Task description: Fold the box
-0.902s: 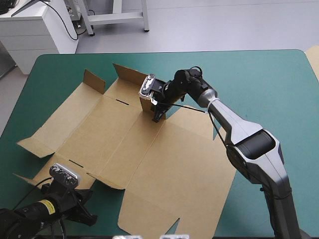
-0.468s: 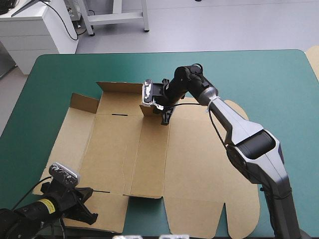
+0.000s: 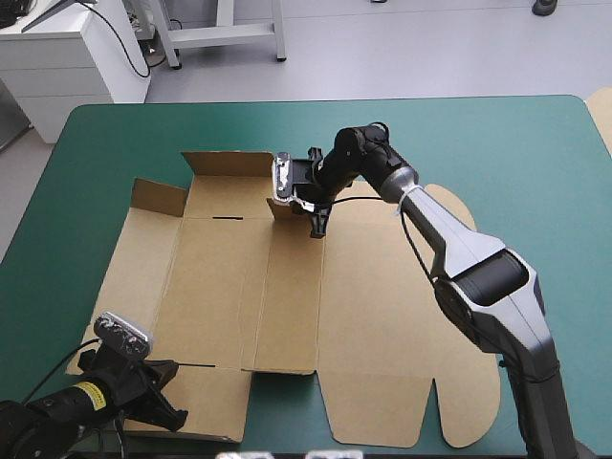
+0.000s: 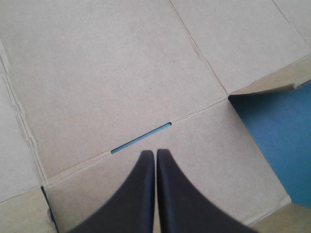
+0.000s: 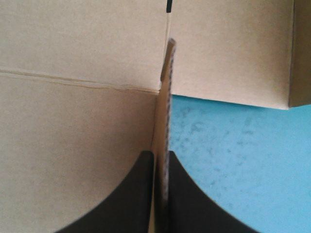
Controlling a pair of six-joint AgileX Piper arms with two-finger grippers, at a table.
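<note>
The left tool (image 4: 155, 154), at the near left corner of the worktop (image 3: 516, 153), has its black fingers (image 4: 131, 194) pressed together in one point over a near flap of the box (image 3: 287, 296), just short of a narrow slot (image 4: 141, 138). The box, a cut brown sheet, lies mostly flat across the left and middle of the teal-green cover, its far-left flaps (image 3: 225, 164) tilted up. The right tool (image 5: 161, 155), at the sheet's far edge, is clamped on a small upright flap (image 5: 168, 97), the board's edge showing between its fingers.
</note>
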